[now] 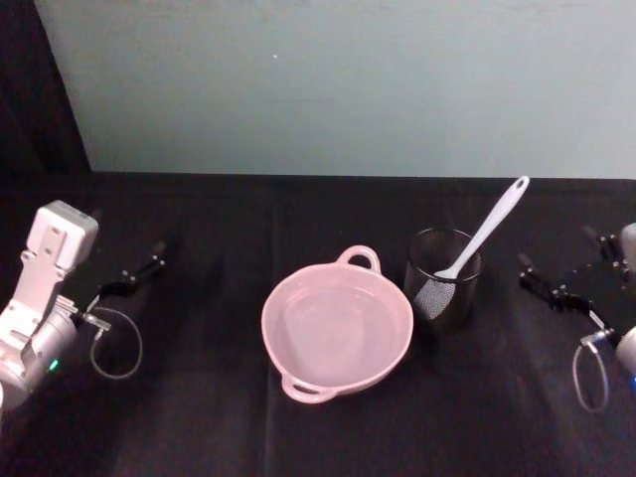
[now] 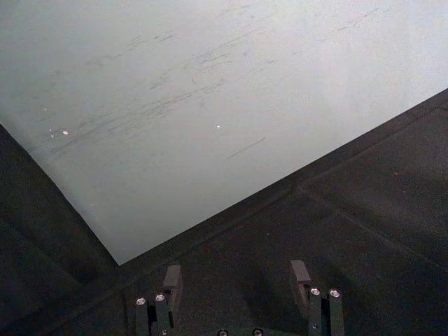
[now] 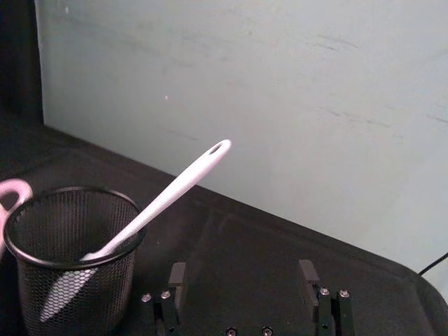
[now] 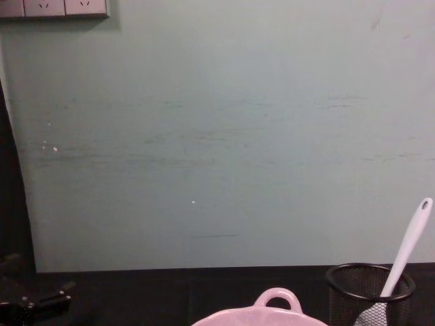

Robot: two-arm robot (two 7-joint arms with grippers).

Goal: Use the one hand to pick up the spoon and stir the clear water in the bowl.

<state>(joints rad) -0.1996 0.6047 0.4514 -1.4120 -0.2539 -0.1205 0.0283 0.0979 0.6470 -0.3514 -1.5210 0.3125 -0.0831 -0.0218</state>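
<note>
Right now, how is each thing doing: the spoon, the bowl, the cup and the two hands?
spoon: leaning in the mesh cup, scoop down, not held.
bowl: upright, water inside, no spoon in it.
mesh cup: upright beside the bowl, holding the spoon.
left hand: open, empty, off to the bowl's left.
right hand: open, empty, to the right of the mesh cup.

A black wire-mesh cup [image 1: 459, 303] stands upright on a black-draped counter [image 1: 199, 427], right of centre and nearer the far edge than the near one. A pale green wall [image 1: 348, 79], faintly scuffed, rises along the counter's far edge, with white power sockets [image 4: 54, 7] at its upper left corner.
</note>
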